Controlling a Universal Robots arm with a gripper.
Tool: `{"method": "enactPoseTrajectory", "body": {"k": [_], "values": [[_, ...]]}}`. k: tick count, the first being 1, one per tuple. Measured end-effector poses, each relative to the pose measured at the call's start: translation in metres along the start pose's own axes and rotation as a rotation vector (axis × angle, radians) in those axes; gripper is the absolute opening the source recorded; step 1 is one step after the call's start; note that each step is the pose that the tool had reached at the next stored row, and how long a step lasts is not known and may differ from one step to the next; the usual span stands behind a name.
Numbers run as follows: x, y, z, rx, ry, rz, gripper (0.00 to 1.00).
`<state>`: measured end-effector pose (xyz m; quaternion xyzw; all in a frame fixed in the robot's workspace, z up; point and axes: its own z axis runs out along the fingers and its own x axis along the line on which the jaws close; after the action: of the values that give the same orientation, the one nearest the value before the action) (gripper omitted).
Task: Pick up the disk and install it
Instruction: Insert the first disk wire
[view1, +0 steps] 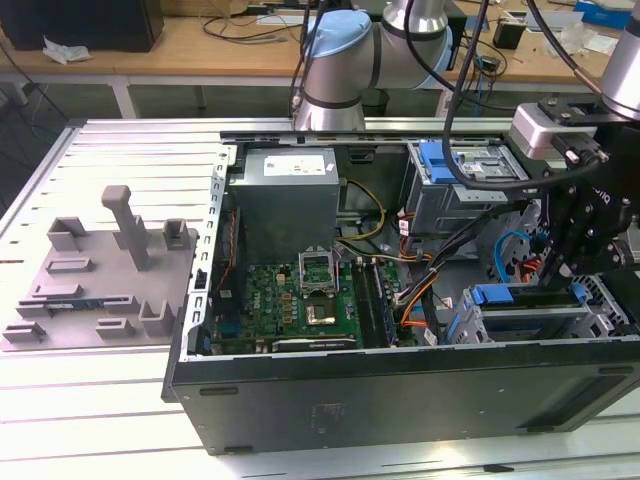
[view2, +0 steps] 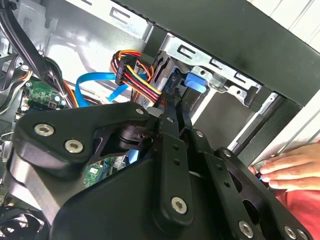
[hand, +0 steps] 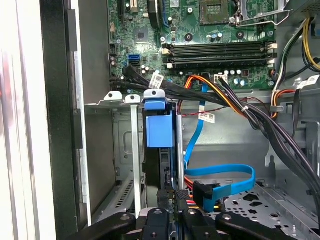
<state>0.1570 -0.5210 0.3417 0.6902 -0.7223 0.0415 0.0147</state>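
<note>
- Black gripper (view2: 175, 104) links lie nearest the lens in both wrist views. Its two fingers (view2: 169, 116) stand close together with a thin gap, reaching at the slot. Whether they clamp anything I cannot tell.
- Disk (hand: 160, 136) stands edge-on in the first wrist view. Its blue bracket is slid between the walls of the grey drive cage (hand: 134, 150), and the gripper (hand: 171, 198) is just behind it.
- A person's hand (view2: 289, 170) with a red sleeve (view2: 302, 212) is beyond the case's outer edge in the second wrist view.
- In the exterior view the gripper's arm (view1: 345, 60) comes in from the upper right and bends down, so that the gripper (view1: 565, 250) hangs at three o'clock inside the open computer case (view1: 400, 400).
- Counted there: two cages with blue parts, at one o'clock (view1: 470, 170) and four o'clock (view1: 530, 312), one power supply (view1: 290, 195), one motherboard (view1: 300, 300), and one grey fixture plate (view1: 100, 270) at nine o'clock.
</note>
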Motion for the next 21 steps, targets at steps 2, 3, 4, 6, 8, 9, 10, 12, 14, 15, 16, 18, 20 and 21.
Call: {"method": "enactPoseTrajectory", "body": {"k": [2,3,4,6,8,9,10,12,14,15,16,18,20,21], "values": [[-0.0001,0.0001,0.0012,-0.0001,0.0001,0.0,0.17],[-0.0001,0.0001,0.0014,-0.0001,0.0001,0.0,0.17],[-0.0001,0.0001,0.0017,-0.0001,0.0,0.0,0.17],[-0.0002,0.0001,0.0025,-0.0001,-0.0002,0.0,0.17],[-0.0002,0.0001,0.0031,-0.0001,-0.0002,0.0,0.17],[-0.0003,0.0002,0.0037,-0.0001,-0.0002,0.0,0.17],[-0.0003,0.0002,0.0041,-0.0001,-0.0004,0.0,0.17],[-0.0004,0.0002,0.0051,-0.0002,-0.0006,0.0,0.17],[-0.0004,0.0002,0.0058,0.0,-0.0002,0.0,0.17],[-0.0004,0.0002,0.0061,0.0,-0.0002,0.0,0.17],[-0.0004,0.0003,0.0063,-0.0001,-0.0004,0.0,0.17],[-0.0005,0.0003,0.0066,-0.0001,-0.0007,0.0,0.17],[-0.0005,0.0004,0.0066,-0.0005,-0.0012,0.0,0.17],[-0.0005,0.0004,0.0067,-0.0007,-0.0025,0.0,0.18]]}}
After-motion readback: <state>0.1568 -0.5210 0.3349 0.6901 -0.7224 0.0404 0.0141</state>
